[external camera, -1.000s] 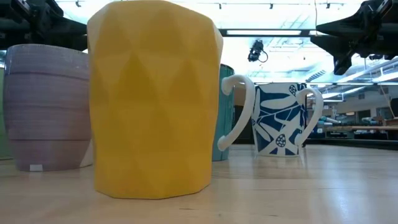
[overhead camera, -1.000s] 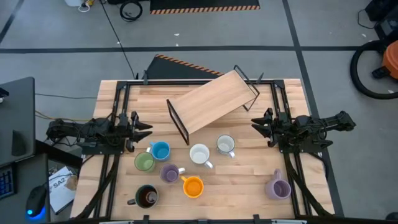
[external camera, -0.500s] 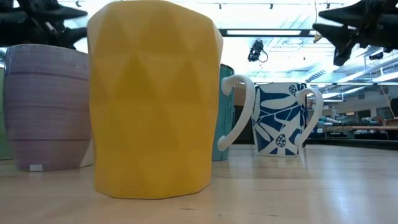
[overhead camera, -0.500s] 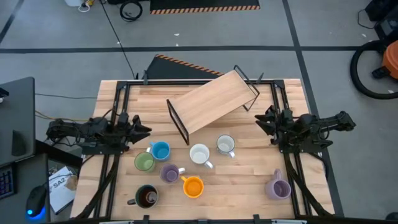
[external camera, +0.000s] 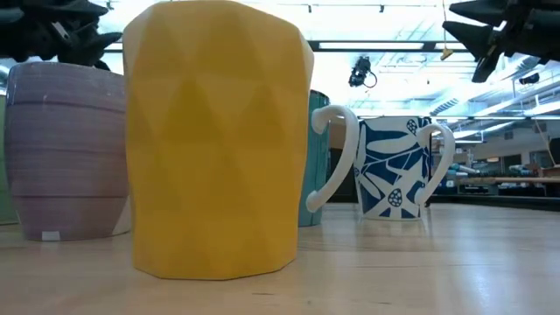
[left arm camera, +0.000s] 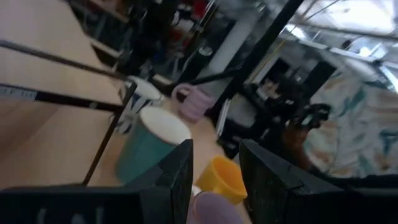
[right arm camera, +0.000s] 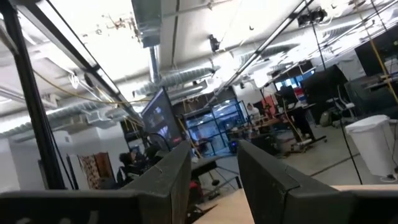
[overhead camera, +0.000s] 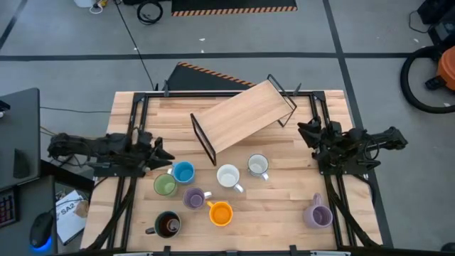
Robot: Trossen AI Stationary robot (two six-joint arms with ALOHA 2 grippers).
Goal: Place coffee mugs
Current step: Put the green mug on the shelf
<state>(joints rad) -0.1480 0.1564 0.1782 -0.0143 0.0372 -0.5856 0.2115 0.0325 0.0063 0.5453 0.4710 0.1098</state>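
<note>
Mugs (overhead camera: 220, 212) cluster overhead; low view shows mainly orange.

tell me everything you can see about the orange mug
The orange mug stands upright on the wooden table, open end up and empty as far as the high view shows. Its wall is faceted, with a matte yellow-orange finish in the low view. It sits near the table's front edge, close beside a lavender mug; whether they touch is unclear. No fingers touch it.
</note>
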